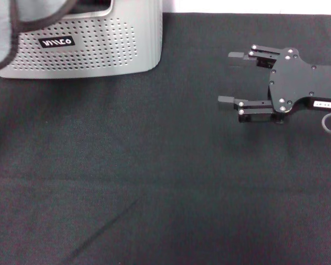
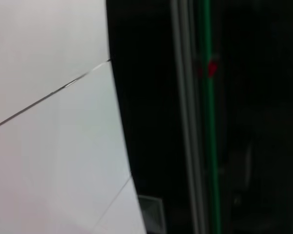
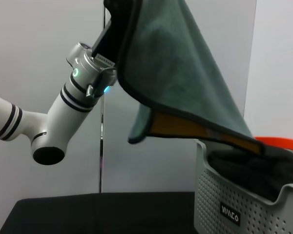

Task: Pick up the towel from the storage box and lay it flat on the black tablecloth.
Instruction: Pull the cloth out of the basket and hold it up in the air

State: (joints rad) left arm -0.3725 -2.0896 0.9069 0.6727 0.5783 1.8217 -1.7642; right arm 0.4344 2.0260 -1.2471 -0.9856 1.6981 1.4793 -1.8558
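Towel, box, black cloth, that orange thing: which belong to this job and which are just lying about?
Part of the job:
- towel, held up over the box by the left gripper
- storage box
- black tablecloth

Just there:
- dark cloth in the box
- orange edge behind it
- right gripper, open, idle

right gripper (image 1: 231,77) low and level, jaws wide apart, wrist body trailing off to the robot's right. left arm (image 3: 63,117) raised high, elbow bent, wrist angled up; left gripper shut, holding the towel.
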